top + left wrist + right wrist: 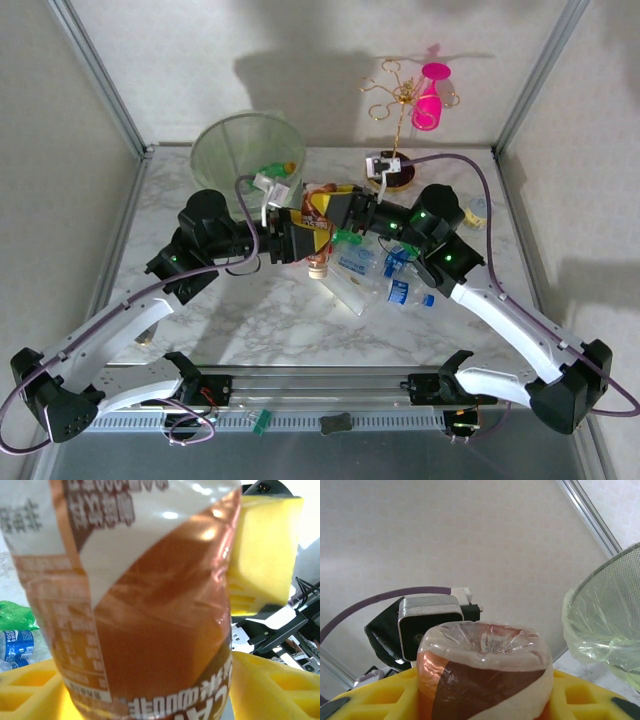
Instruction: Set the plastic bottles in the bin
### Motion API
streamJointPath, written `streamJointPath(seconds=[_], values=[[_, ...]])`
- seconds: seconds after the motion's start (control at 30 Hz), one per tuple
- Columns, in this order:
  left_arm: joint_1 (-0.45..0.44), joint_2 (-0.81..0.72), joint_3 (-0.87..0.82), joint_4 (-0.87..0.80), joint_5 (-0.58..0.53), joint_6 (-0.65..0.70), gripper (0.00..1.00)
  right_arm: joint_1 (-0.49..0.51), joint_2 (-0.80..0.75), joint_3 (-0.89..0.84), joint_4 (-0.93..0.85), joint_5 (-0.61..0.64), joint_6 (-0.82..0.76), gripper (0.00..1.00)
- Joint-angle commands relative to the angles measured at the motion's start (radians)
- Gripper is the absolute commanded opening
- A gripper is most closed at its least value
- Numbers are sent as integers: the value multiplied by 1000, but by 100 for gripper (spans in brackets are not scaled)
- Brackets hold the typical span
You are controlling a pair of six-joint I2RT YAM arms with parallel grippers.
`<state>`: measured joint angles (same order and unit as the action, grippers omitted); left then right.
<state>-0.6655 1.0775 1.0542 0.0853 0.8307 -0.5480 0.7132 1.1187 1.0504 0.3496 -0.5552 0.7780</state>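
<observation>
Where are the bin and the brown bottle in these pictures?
bin (225, 150), top external view, its inner wall.
brown bottle (150, 630), left wrist view, its label.

Arms bent inward, left tool (304, 238) and right tool (326, 206) meeting, both around one bottle (150, 630)

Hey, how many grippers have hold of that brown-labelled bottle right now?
1. The left gripper is still open around the brown-labelled bottle from the left, and the right gripper grips it from the right. They meet mid-scene, just in front of the bin.
</observation>
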Motion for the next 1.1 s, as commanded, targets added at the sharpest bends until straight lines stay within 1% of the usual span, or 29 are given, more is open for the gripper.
streamJointPath(seconds=[0.0, 0.07, 0.13, 0.2, 0.3, 0.4, 0.43, 0.47, 0.5, 0.6, 0.63, 0.77, 0.83, 0.9, 0.97, 1.07], values=[[-12, 8, 24, 102, 13, -29, 66, -4, -28, -42, 65, -29, 16, 45], [-15, 15, 24, 121, 21, -41, 60, -4, -37, -52, 73, -34, 16, 45], [-18, 22, 26, 133, 34, -46, 52, -4, -45, -59, 74, -36, 8, 45], [-23, 27, 26, 150, 44, -57, 51, -4, -49, -64, 78, -38, 5, 45], [-30, 36, 32, 165, 60, -60, 45, -3, -51, -67, 75, -35, -4, 45], [-31, 38, 40, 166, 61, -58, 44, -4, -51, -67, 58, -31, -19, 45], [-30, 39, 45, 162, 60, -55, 44, -3, -51, -64, 48, -29, -26, 48], [-30, 40, 48, 156, 55, -51, 44, -4, -51, -59, 29, -23, -37, 54], [-31, 39, 52, 139, 43, -39, 44, -3, -52, -48, 4, -15, -55, 65], [-31, 42, 88, 25, -37, 34, 42, -3, -68, -13, -101, 50, -119, 84], [-31, 47, 108, -25, -62, 63, 42, -3, -77, -4, -131, 76, -138, 85], [-21, 74, 226, -220, -194, 171, 40, -5, -114, 49, -288, 228, -232, 87], [-8, 82, 278, -273, -263, 197, 40, -4, -131, 72, -352, 317, -266, 87], [15, 92, 323, -314, -341, 217, 39, -6, -147, 88, -409, 399, -292, 90], [42, 111, 369, -354, -425, 223, 35, -7, -161, 89, -439, 440, -308, 90], [101, 158, 429, -403, -525, 201, 31, -8, -180, 78, -461, 469, -319, 90]])
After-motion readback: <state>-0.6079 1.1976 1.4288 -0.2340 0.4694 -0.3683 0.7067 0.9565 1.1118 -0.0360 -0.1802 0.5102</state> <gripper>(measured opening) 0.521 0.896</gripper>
